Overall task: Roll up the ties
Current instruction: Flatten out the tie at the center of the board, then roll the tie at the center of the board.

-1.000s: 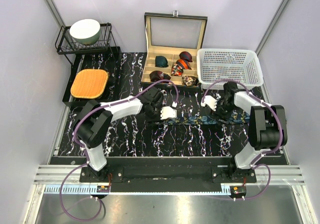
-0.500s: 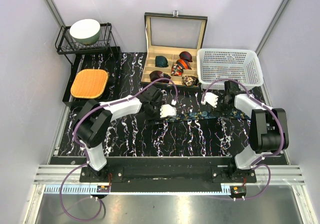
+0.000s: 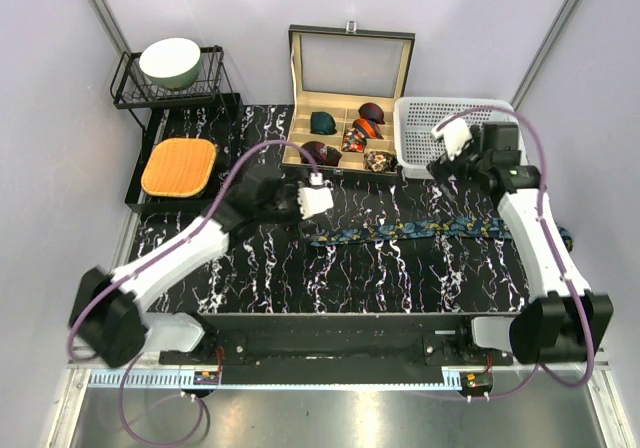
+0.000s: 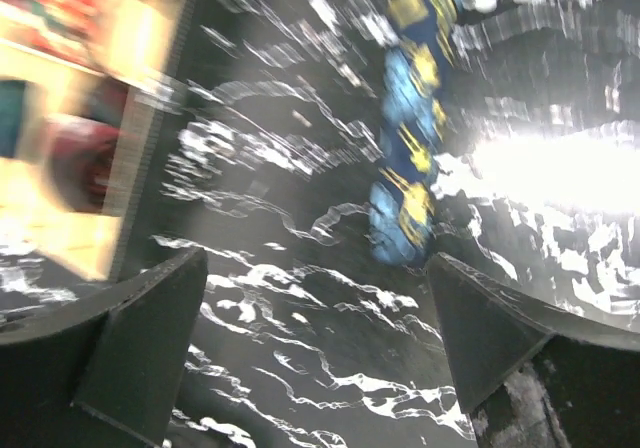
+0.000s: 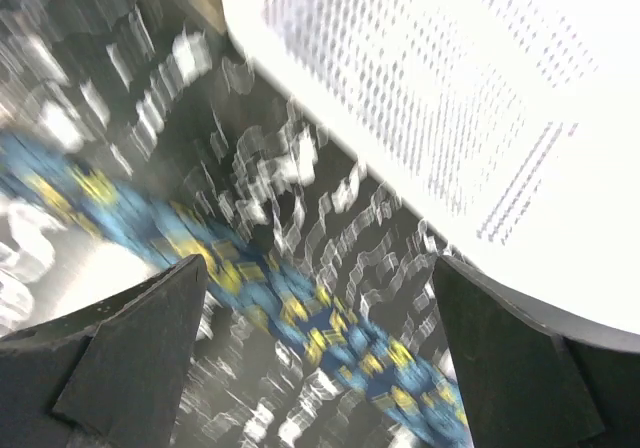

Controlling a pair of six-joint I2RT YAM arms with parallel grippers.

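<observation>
Navy tie [image 3: 420,230] with a teal-gold pattern lies flat and unrolled, a long strip across the worktop [image 3: 300,278]. Its left end is near centre and its right end runs past the right arm [image 3: 535,238] toward the right edge. Left jaws are wide with nothing between them, hovering just beyond the tie's left end, near the front wall of the tie box [image 3: 350,63]. Right jaws are wide and empty, over the near-left corner of the white basket [image 3: 505,118]. Coiled ties [image 3: 345,133] sit in the box compartments. Open worktop lies between the strip and the near edge. Both wrist views are blurred.
</observation>
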